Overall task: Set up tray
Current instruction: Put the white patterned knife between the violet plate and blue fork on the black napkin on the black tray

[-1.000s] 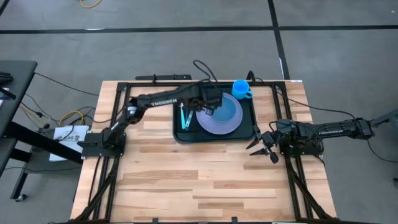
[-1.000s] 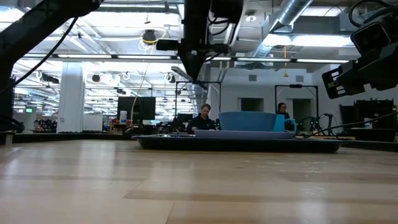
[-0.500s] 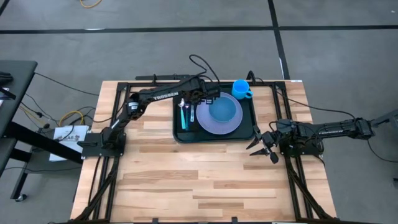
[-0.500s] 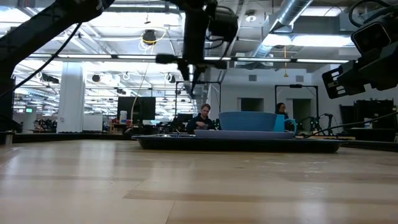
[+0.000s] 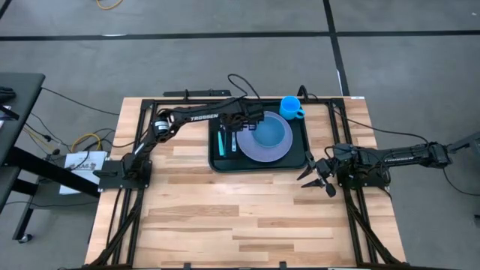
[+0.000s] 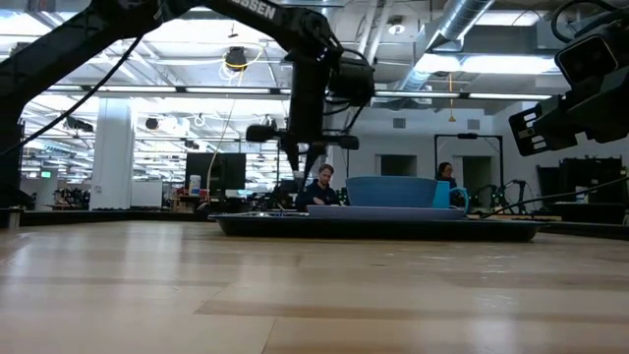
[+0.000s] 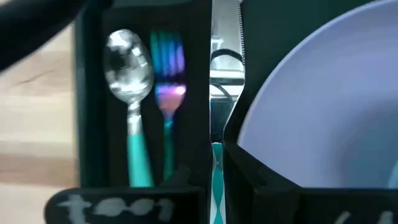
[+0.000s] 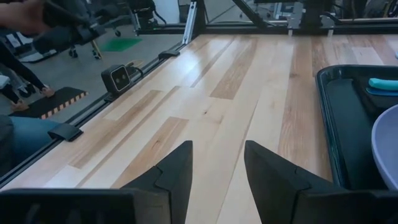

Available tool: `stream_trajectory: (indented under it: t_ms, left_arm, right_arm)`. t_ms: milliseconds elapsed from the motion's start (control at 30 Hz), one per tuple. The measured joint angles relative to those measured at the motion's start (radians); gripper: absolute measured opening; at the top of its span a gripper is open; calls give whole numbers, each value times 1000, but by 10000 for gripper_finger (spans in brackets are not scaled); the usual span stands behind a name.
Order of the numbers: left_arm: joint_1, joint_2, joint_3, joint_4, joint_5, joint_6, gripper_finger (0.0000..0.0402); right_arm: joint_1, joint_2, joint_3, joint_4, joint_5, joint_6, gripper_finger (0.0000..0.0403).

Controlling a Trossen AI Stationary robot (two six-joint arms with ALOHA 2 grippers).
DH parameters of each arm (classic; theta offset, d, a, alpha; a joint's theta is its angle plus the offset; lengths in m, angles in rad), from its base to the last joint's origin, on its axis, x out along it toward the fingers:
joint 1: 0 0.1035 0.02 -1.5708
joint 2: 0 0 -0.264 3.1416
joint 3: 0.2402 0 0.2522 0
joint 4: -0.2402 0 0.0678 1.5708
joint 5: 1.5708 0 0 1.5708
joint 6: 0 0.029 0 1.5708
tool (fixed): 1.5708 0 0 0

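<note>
Tray setup looks close to finished, as I judge it. From the near edge of the light wooden slatted counter (image 5: 225, 210) outward: my right pincer (image 5: 318, 177) waits just off the tray's near right corner, fingers spread and holding nothing. Beyond it sits the large dark green rectangular plastic tray (image 5: 221, 164) with rounded corners and a raised rim, in the far middle of the counter. It carries a round lavender plate (image 5: 274, 139), with a teal-handled spoon (image 7: 130, 81) and fork (image 7: 168, 87) side by side in its left strip. My left pincer (image 5: 237, 136) hangs above that strip, clenched on a teal-handled serrated knife (image 7: 222, 74) beside the plate. A bright blue cup (image 5: 290, 106) stands at the far right corner. Only the knife seems left to place.
</note>
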State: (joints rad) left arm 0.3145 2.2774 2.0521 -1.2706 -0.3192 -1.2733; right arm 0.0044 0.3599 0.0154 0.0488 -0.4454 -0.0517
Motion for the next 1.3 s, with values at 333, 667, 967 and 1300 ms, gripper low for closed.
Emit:
stream_trajectory:
  t_ms: [333, 667, 967, 1300]
  left_arm:
    - [1, 0, -81, 51, 3, -49, 9]
    - [-1, 0, -158, 171, 48, -50, 9]
    - [-6, 0, -160, 178, 46, -50, 9]
    - [-6, 0, -160, 158, 29, -76, 12]
  right_arm:
    - [0, 0, 0, -4, 0, 0, 137]
    - [0, 0, 0, -4, 1, 0, 139]
    - [0, 0, 0, -4, 1, 0, 138]
    - [0, 0, 0, -4, 1, 0, 137]
